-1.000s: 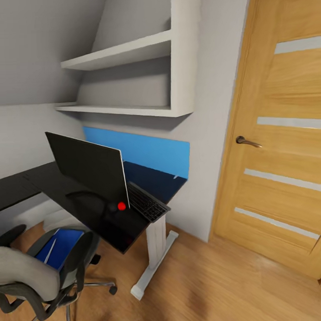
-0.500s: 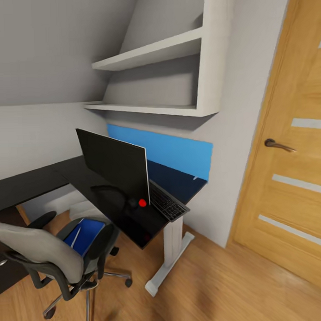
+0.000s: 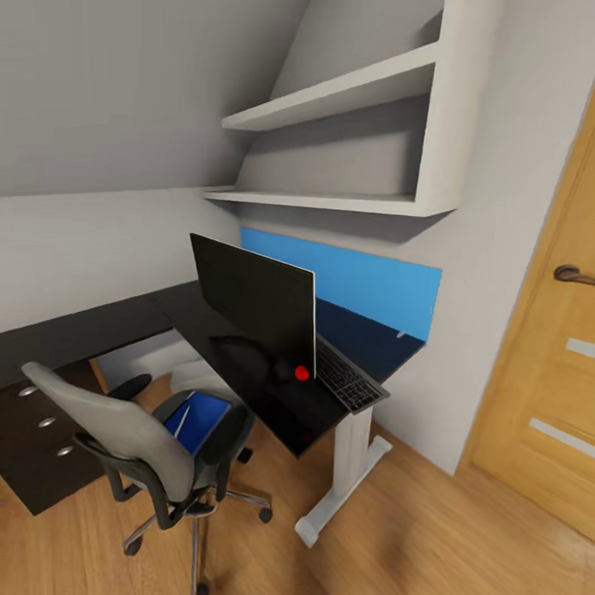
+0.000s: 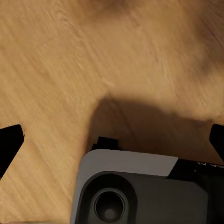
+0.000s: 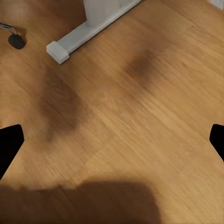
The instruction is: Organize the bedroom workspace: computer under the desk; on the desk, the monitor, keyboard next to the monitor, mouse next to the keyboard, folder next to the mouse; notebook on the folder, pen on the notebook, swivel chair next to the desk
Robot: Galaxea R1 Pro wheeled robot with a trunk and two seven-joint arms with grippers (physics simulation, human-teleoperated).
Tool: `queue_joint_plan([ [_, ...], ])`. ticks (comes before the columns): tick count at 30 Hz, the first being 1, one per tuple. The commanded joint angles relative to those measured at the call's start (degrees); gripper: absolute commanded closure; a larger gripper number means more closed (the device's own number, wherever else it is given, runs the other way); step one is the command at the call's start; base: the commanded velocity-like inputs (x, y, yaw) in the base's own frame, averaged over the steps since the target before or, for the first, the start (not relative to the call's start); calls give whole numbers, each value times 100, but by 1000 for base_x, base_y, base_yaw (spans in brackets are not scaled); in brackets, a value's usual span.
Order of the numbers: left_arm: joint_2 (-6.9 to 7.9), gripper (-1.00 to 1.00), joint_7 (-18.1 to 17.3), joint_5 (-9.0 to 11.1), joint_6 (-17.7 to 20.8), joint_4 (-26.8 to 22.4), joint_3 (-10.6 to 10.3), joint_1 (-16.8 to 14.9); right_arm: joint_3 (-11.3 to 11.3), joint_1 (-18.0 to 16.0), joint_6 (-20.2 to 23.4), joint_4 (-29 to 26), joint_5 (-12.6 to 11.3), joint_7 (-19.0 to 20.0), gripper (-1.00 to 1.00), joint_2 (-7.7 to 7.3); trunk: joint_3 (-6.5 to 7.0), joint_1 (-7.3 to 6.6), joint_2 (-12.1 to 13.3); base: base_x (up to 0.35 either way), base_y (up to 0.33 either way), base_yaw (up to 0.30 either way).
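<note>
Desk (image 3: 275, 401) work is still a way off for the grippers: the left gripper (image 4: 112, 135) has its fingers (image 4: 9, 142) spread wide at the frame edges with nothing between them, just wooden floor (image 4: 93, 56) and a grey part of the robot (image 4: 126, 186) underneath. Same deal with the right gripper (image 5: 112, 140), fingertips (image 5: 9, 142) far apart and holding nothing, hanging over bare floor with the desk's white leg foot (image 5: 79, 35) and one chair castor (image 5: 16, 41) ahead of it.

From the head view, the monitor (image 3: 255, 307) stands on the black desk top, red dot at its lower corner, and the keyboard (image 3: 348, 380) lies just behind it, poking over the desk's end. The swivel chair (image 3: 157, 448) sits pulled up close to the desk, and the blue notebook (image 3: 201, 419) is on its seat with the pen (image 3: 181, 421) lying on top. Can't really tell whether the folder is under the notebook. Drawer knobs (image 3: 46, 422) show at the desk's left, white shelves (image 3: 344, 150) above, wooden door (image 3: 557, 366) off to the right.
</note>
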Motion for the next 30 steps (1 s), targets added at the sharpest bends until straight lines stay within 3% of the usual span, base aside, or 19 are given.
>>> queue_joint_plan([
  [1, -1, -100, 3, 27, -8, -6, -5, 1, -6, -3, -17, 4, -6, -4, -100, 4, -5, 0, -3, 0, 0, 287],
  [10, -3, -100, 3, 27, -8, -6, -6, 1, -6, -3, -17, 21, -6, -4, -100, 19, -5, 0, -3, 0, -40, 287],
  [30, -3, -100, 4, 21, -6, -6, -16, 1, -6, -3, -17, 42, -6, -4, -100, 37, -5, 0, -3, 0, -276, 287],
])
